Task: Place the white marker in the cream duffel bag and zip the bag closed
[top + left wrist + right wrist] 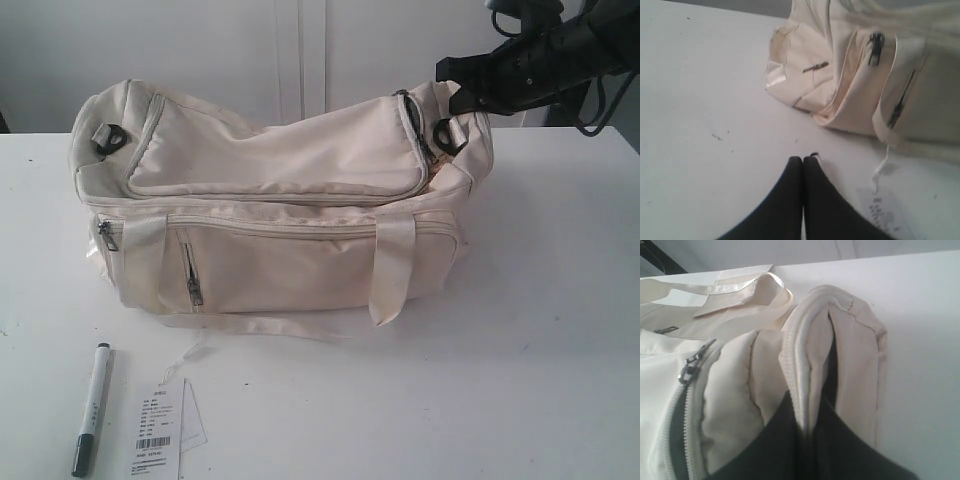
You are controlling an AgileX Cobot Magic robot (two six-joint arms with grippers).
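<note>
White marker (92,408), a slim white-barrelled pen with a dark grey cap, is lying flat on the white bench (520,350) at the front left of the exterior view, just beside a white printed paper tag (160,428) and well apart from the large soft cream duffel bag (270,210) sitting behind it. It is looking light, stiff and smooth, so it is probably going to roll or slip; a pinch across the middle of the barrel seems the safest hold. The bag is sagging and folding, so its mouth will likely need holding up. At the bag's far right end the black right claw (450,88) is reaching in, its tips lost against the fabric. In the left wrist view the left claw (802,167) is hanging clenched over bare bench with nothing between its fingers; the white marker is showing only partly just beyond the fingertips, and the tag is showing only as a blur at the edge. In the right wrist view the right claw (807,427) is grasping a raised fold of the bag's cream end along the zip edge. A grey metal zipper pull (690,367) is sitting beside a dark gap, but how far the main zip is standing open is not possible to tell.
</note>
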